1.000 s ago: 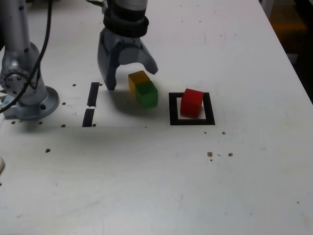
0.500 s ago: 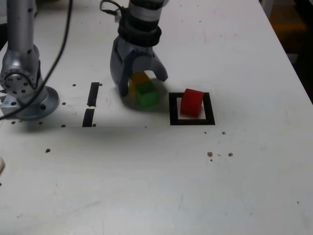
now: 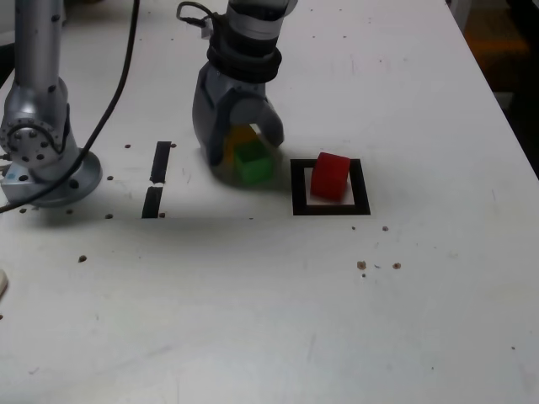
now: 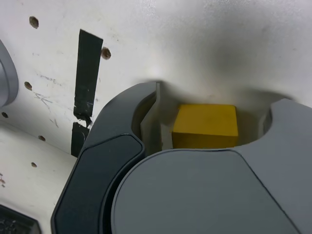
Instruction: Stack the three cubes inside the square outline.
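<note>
The gripper point(image 3: 242, 145) has its jaws apart around the yellow cube point(image 4: 205, 126), ready to grab it; the green cube point(image 3: 252, 162) touches it at five o'clock.

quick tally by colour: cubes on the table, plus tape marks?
Red cube: 1, inside the square outline
Green cube: 1
Yellow cube: 1, between the jaws of the gripper
Square outline of black tape: 1
Short black tape strips: 2
Total: 3 cubes, 3 tape marks, 6 items.
</note>
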